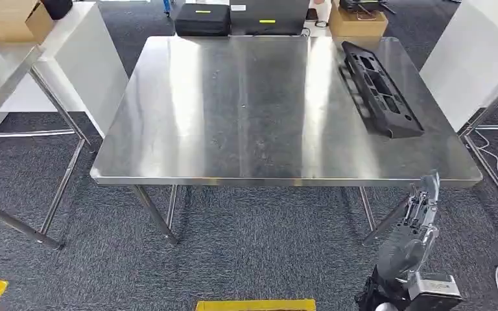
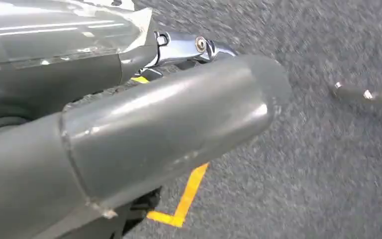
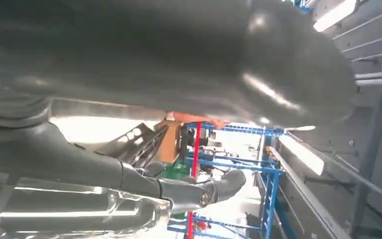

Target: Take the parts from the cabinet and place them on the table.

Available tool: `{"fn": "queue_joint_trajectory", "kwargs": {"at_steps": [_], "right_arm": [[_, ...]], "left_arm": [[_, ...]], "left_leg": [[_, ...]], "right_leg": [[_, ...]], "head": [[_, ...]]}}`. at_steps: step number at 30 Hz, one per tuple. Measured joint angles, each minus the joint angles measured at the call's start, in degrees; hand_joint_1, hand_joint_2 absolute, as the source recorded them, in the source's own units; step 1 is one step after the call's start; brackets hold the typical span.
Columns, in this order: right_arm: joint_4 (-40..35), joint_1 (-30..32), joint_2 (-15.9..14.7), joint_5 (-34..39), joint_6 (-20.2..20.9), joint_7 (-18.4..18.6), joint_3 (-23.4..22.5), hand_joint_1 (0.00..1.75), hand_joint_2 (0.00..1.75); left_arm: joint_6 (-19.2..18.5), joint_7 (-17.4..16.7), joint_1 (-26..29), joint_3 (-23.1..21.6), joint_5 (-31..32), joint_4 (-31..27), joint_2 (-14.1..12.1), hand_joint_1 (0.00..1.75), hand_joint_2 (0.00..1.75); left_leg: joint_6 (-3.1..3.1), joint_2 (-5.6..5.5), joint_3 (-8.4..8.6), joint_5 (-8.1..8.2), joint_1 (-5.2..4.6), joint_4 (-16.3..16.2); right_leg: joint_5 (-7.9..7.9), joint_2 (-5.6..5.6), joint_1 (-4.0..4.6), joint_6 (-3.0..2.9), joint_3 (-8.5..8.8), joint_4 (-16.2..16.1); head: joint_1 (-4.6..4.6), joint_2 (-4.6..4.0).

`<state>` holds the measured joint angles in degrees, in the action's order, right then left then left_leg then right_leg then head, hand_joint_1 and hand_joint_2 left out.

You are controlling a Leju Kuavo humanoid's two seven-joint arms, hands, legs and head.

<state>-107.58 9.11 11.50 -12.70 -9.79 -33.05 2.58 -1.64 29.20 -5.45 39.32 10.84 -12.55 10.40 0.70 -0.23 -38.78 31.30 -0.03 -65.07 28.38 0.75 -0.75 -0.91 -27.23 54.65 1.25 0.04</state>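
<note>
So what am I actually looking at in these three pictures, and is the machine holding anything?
A two-armed humanoid robot took them itself. The wide picture comes from a camera high on its body, looking down at a steel table. One black plastic part lies on the table's right side. The right robot hand is raised just below the table's near edge, holding nothing. The other two pictures come from cameras at its wrists: the grey bulk there is each hand's own thumb, as with the left robot hand over grey carpet.
</note>
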Motion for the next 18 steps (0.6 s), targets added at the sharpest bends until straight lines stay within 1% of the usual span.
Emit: {"fn": "queue_joint_trajectory", "kwargs": {"at_steps": [1, 2, 3, 4, 5, 6, 7, 8, 9, 10, 11, 12, 13, 14, 15, 16, 17, 18], "right_arm": [[0.18, 0.00, 0.02, 0.02, 0.00, 0.00, 0.18, 0.00, 0.00], [0.37, 0.00, 0.02, 0.09, 0.02, 0.00, 0.29, 0.00, 0.00], [0.65, 0.02, 0.02, 0.37, 0.11, 0.05, 0.33, 0.00, 0.00], [1.14, 0.01, 0.05, 0.81, 0.13, 0.13, 0.35, 0.00, 0.00], [1.75, -0.08, 0.15, 1.25, 0.22, 0.24, 0.35, 0.00, 0.00], [2.78, -0.24, 0.22, 1.60, 0.28, 0.59, 0.35, 0.00, 0.00], [4.16, -0.58, 0.37, 1.88, 0.28, 1.02, 0.31, 0.00, 0.00], [5.82, -0.98, 0.61, 2.21, 0.28, 1.84, 0.26, 0.00, 0.00], [7.68, -1.51, 0.77, 2.47, 0.24, 2.50, 0.22, 0.00, 0.00], [11.29, -2.54, 0.98, 2.92, -0.15, 3.45, 0.18, 0.00, 0.00], [16.50, -3.83, 1.18, 3.87, -0.76, 4.26, 0.02, 0.00, 0.00], [20.99, -5.12, 1.23, 4.64, -1.29, 4.13, -0.26, 0.00, 0.00], [28.16, -7.13, 1.23, 5.80, -1.82, 3.21, -0.96, 0.00, 0.00], [36.73, -9.43, 1.23, 7.28, -2.54, 3.48, -1.84, 0.00, 0.00], [43.58, -11.63, 1.23, 7.52, -3.75, 4.27, -2.69, 0.00, 0.00], [51.28, -13.47, 1.20, 6.53, -6.19, 5.36, -3.43, 0.00, 0.00], [57.64, -14.83, 1.09, 5.39, -8.09, 6.72, -3.54, 0.00, 0.00], [63.25, -15.89, 0.94, 4.85, -8.44, 7.97, -3.62, 0.00, 0.00]], "left_arm": [[0.00, 0.02, 0.01, 0.15, 0.00, 0.00, 0.00, 0.00, 0.00], [0.13, 0.02, 0.01, 0.31, 0.00, -0.02, 0.00, 0.00, 0.00], [0.33, 0.02, 0.02, 0.55, -0.15, -0.02, 0.00, 0.00, 0.00], [0.37, 0.02, 0.02, 0.85, -0.55, 0.00, -0.02, 0.00, 0.00], [0.29, 0.13, 0.01, 1.16, -0.98, -0.02, -0.04, 0.00, 0.00], [0.13, 0.28, 0.01, 1.51, -1.38, -0.02, -0.04, 0.00, 0.00], [-0.02, 0.44, 0.01, 1.90, -1.68, -0.02, -0.07, 0.00, 0.00], [0.00, 0.48, -0.07, 2.25, -1.88, -0.02, 0.07, 0.00, 0.00], [0.20, 0.50, -0.11, 2.54, -1.97, -0.02, 0.02, 0.00, 0.00], [0.80, 0.50, -0.06, 2.91, -2.09, -0.02, -0.02, 0.00, 0.00], [1.66, 0.52, -0.07, 3.41, -2.45, -0.02, -0.02, 0.00, 0.00], [2.31, 0.52, -0.04, 3.78, -2.49, 0.00, 0.11, 0.00, 0.00], [2.82, 0.55, -0.18, 4.16, -2.56, 0.00, 0.24, 0.00, 0.00], [3.30, 0.55, -0.29, 4.50, -2.69, 0.00, 0.26, 0.00, 0.00], [3.43, 0.63, -0.31, 4.90, -3.00, -0.02, 0.22, 0.00, 0.00], [3.39, 0.90, -0.28, 5.36, -3.15, 0.00, 0.24, 0.00, 0.00], [2.90, 1.33, -0.17, 5.75, -3.26, -0.02, 0.22, 0.00, 0.00], [2.30, 1.77, -0.03, 6.03, -3.34, 0.00, 0.22, 0.00, 0.00]], "left_leg": [[-0.44, 0.01, -1.06, 2.72, 0.25, -4.31], [-0.80, 0.01, -1.82, 4.02, 0.50, -8.08], [-1.10, 0.03, -1.68, 3.53, 0.80, -10.02], [-1.32, 0.05, -0.41, 1.58, 1.17, -9.58], [-1.54, 0.08, 1.77, -0.55, 1.47, -7.08], [-1.74, 0.09, 5.22, -2.33, 1.76, -2.47], [-2.01, 0.07, 9.03, -2.63, 2.07, 2.82], [-2.25, -0.13, 11.40, -1.11, 1.77, 6.60], [-1.77, -0.32, 11.14, -0.83, 1.67, 6.90], [-1.32, -0.27, 10.63, -0.77, 1.58, 7.02], [-0.56, -0.26, 10.39, -1.14, 1.18, 6.96], [0.34, -0.13, 9.51, -1.84, 1.14, 7.42], [1.53, 0.37, 9.00, -2.74, 1.25, 7.64], [2.31, 0.29, 7.86, -3.52, 1.02, 7.64], [2.85, 0.33, 7.02, -4.29, 0.92, 7.62], [2.99, 0.33, 5.96, -5.12, 0.78, 7.58], [3.08, 0.29, 4.93, -5.86, 0.63, 7.54], [3.02, 0.29, 4.36, -6.61, 0.57, 7.46]], "right_leg": [[-0.58, 0.04, 0.02, 0.07, -0.63, 0.09], [-1.14, 0.12, 0.02, 0.16, -1.01, 0.16], [-1.74, 0.21, 0.01, 0.38, -1.82, 0.29], [-2.25, 0.24, -0.11, 0.65, -2.65, 0.49], [-2.52, 0.24, -0.24, 1.06, -3.39, 0.80], [-2.76, 0.24, -0.47, 1.40, -4.10, 1.32], [-2.89, 0.25, -0.44, 1.68, -4.64, 2.02], [-3.06, 0.21, -0.07, 1.97, -5.41, 2.74], [-3.31, 0.22, -0.02, 2.33, -5.61, 2.85], [-3.78, 0.23, 0.08, 3.00, -5.79, 2.92], [-4.43, 0.23, 0.08, 3.55, -5.86, 2.58], [-5.01, 0.17, 0.30, 4.05, -6.21, 2.36], [-4.13, 0.17, -0.12, 4.10, -6.67, 2.97], [-1.33, 0.06, -0.15, 3.55, -8.32, 4.94], [1.81, 0.02, -0.30, 3.05, -9.81, 8.31], [4.72, -0.04, -0.33, 2.77, -11.04, 12.84], [6.54, -0.07, -0.35, 2.75, -11.90, 17.05], [6.60, -0.26, -0.26, 3.25, -11.95, 19.77]], "head": [[-0.02, 0.00], [0.00, 0.00], [0.02, 0.00], [0.00, 0.00], [-0.02, 0.00], [0.00, 0.00], [0.04, 0.00], [0.24, 0.00], [0.13, 0.00], [0.06, 0.00], [0.02, 0.00], [0.02, 0.00], [0.18, 0.00], [0.02, 0.00], [-0.24, 0.00], [-0.31, 0.00], [-0.26, 0.00], [-0.37, 0.00]]}}
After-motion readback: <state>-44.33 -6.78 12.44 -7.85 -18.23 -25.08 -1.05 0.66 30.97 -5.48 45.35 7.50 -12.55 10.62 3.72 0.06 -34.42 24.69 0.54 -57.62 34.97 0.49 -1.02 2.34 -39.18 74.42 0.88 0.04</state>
